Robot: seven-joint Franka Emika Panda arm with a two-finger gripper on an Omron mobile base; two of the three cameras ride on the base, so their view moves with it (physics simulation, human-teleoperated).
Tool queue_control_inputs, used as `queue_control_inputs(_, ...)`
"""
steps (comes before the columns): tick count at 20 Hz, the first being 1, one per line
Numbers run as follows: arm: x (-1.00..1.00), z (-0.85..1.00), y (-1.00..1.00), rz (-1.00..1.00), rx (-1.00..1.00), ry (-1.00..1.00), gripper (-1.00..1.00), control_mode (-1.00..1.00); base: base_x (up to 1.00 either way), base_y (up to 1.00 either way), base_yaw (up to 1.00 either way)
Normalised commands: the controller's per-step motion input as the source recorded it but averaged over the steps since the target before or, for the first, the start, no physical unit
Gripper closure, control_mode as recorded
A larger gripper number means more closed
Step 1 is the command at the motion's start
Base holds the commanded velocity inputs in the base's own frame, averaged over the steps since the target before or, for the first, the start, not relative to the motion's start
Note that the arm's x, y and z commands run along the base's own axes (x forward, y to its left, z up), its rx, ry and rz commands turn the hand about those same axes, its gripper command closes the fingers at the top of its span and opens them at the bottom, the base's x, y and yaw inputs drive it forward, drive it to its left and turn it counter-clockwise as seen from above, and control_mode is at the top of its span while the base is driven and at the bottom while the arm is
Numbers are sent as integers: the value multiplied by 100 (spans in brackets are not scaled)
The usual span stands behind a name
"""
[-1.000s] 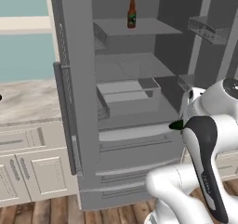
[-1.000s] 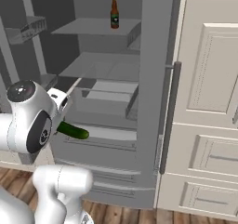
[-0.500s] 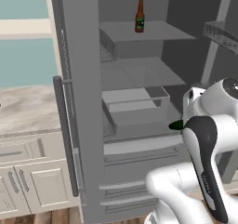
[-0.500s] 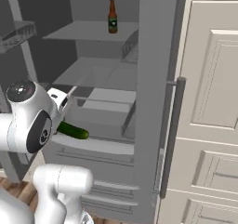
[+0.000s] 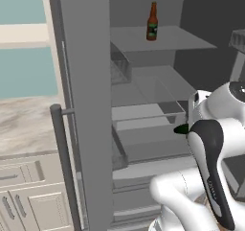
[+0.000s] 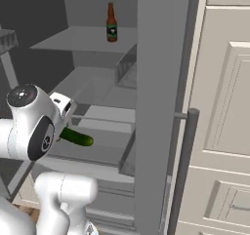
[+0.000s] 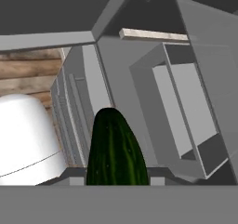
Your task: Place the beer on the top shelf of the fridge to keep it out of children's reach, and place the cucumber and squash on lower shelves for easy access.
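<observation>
The beer [image 5: 152, 21] [image 6: 112, 23] stands upright on the top shelf [image 5: 182, 39] [image 6: 68, 40] of the open fridge [image 5: 86, 96]. My gripper [image 6: 62, 127] is shut on the cucumber [image 6: 77, 137], a dark green rod that juts toward the fridge in front of the lower shelves [image 6: 97, 90]. Its tip [image 5: 181, 129] peeks out beside the arm in the left base view. In the hand view the cucumber [image 7: 116, 148] rises from the bottom edge and points at the fridge's grey lower drawers [image 7: 181, 107]. The squash is out of view.
An open door [image 6: 161, 102] with a bar handle [image 6: 183, 170] stands right of the arm; the other door [image 5: 81, 129] and handle [image 5: 62, 167] stand on the left. Door bins [image 5: 239, 39] [image 6: 6, 39] hang beside the arm. Cream cabinets [image 6: 224, 107] flank the fridge, with a counter [image 5: 24, 124] to its left.
Both base views have moved closer to the fridge, which now looks larger. The cucumber stays in my shut gripper, and the beer has not moved on its shelf.
</observation>
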Motion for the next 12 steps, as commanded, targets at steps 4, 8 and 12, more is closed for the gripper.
queue_control_inputs(4,0,0,0,0,0,0,100,100,51,0,0)
queue_control_inputs(8,0,0,0,0,0,0,100,100,46,0,0)
queue_control_inputs(12,0,0,0,0,0,0,100,100,46,0,0)
